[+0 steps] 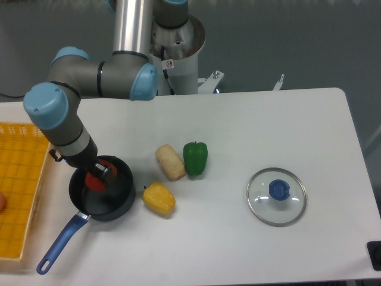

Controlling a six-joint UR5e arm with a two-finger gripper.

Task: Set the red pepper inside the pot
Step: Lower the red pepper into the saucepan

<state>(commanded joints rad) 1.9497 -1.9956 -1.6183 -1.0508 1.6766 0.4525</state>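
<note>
Green pepper (195,158) touching beige vegetable (170,162); yellow pepper (159,198) just below; glass lid (276,196) right; yellow basket (21,179) left, on counter (268,125).

No readable text anywhere; only a small round red-and-white sticker on the robot base column (169,64), too small to make out what it says.
</note>
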